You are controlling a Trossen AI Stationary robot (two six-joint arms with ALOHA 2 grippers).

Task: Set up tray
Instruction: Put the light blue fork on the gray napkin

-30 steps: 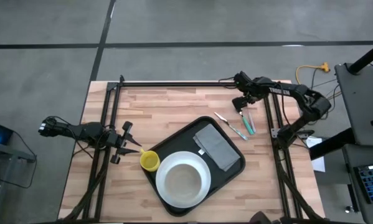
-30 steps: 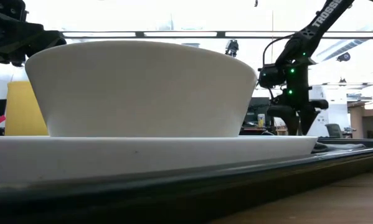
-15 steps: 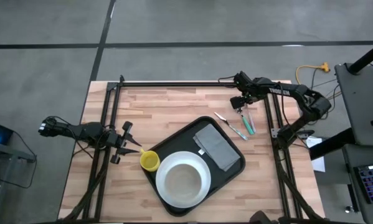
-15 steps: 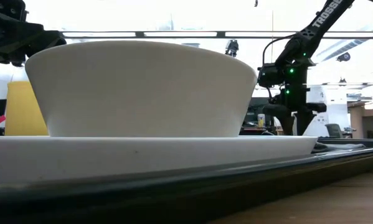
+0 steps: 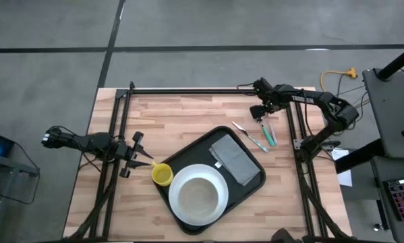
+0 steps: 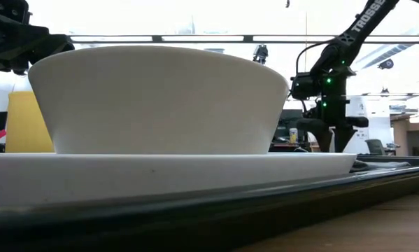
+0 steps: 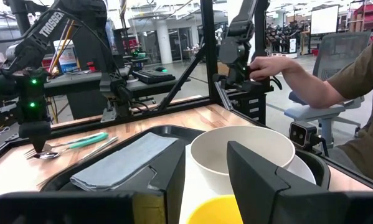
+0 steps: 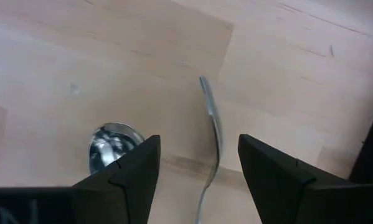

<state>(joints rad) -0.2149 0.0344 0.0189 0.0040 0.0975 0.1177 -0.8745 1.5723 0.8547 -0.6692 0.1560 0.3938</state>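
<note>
The black tray (image 5: 255, 182) lies mid-table and carries a white plate (image 5: 177, 208) with a white bowl (image 5: 198, 194) on it, plus a folded grey napkin (image 5: 237, 160). A yellow cup (image 5: 162, 175) stands at the tray's left corner. My left gripper (image 5: 146, 162) is open and level, with the cup (image 7: 211, 211) just ahead of its fingers. Green-handled cutlery (image 5: 269, 133) lies on the wood right of the tray. My right gripper (image 5: 262, 116) is open and points down over it; its fingers stand either side of a fork (image 8: 211, 127), with a spoon bowl (image 8: 114, 142) beside it.
A second thin utensil (image 5: 249, 136) lies between the tray and the green-handled cutlery. Black frame rails run along the table's left, right and far sides. A person's arm and hand (image 7: 298, 81) show beyond the table's near side. Bare wood lies left of the tray and along the far edge.
</note>
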